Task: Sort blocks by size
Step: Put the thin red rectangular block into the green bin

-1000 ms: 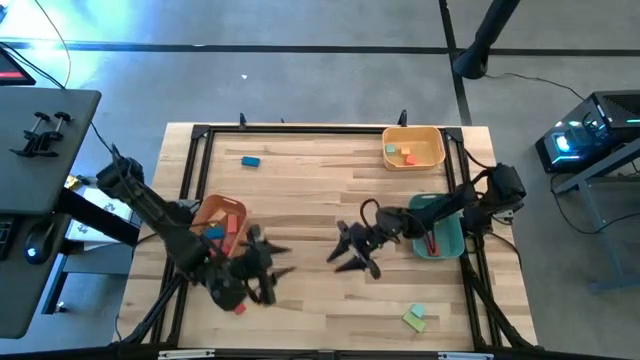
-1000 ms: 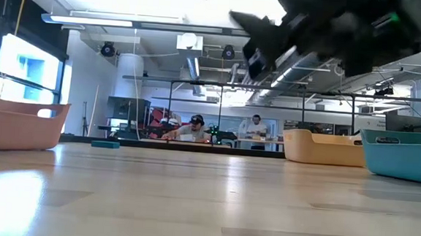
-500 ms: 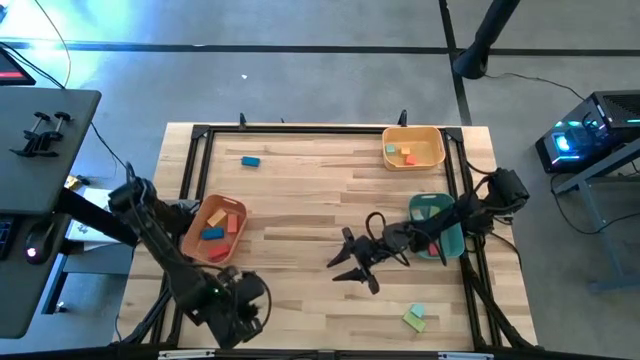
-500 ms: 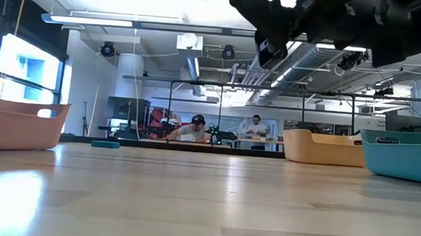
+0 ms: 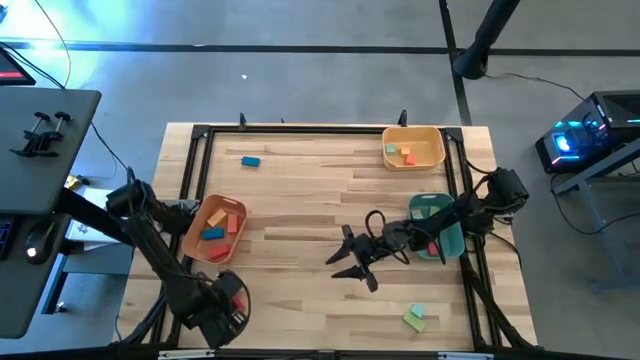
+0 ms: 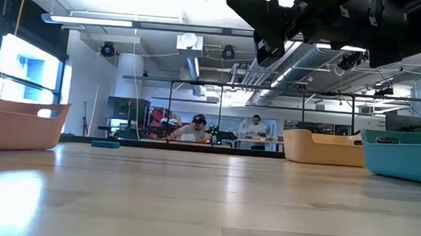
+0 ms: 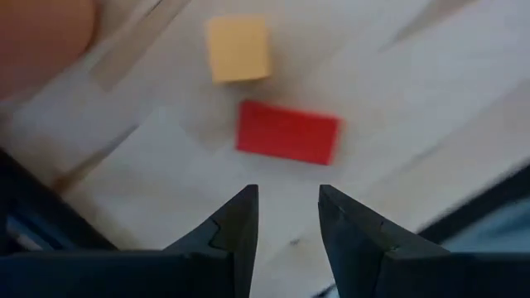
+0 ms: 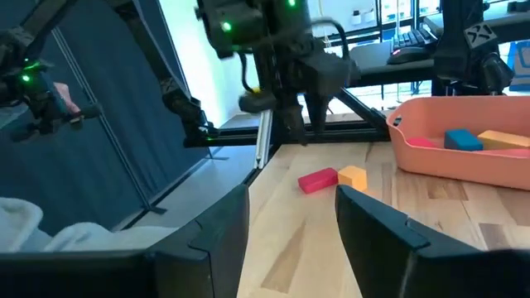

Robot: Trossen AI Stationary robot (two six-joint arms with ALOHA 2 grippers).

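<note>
A red bar block [image 7: 287,132] and an orange-yellow cube [image 7: 238,48] lie flat on the table near its near-left corner. My left gripper [image 7: 287,203] hangs above them, pointing down and open, with the red bar just ahead of its fingertips. In the high view its arm [image 5: 215,308] covers this spot. Near the table's middle my right gripper [image 5: 345,265] stands open and level, pointing toward the left edge. Its wrist view shows the red bar [image 8: 317,180] and the cube [image 8: 353,176] beyond its fingers. A blue block [image 5: 250,160] lies at the far left. Green and teal blocks [image 5: 414,317] lie at the near right.
An orange bin [image 5: 213,230] holding blue, orange and red blocks stands at the left. A yellow bin [image 5: 413,148] with blocks stands at the far right, and a teal bin [image 5: 437,225] at the right edge. A black frame [image 5: 190,200] runs around the table.
My left gripper has swung from beside the orange bin toward the table's near-left corner, sinking and tipping over until it points down over the red bar and the cube. My right gripper has shifted a little toward the near edge, then kept still.
</note>
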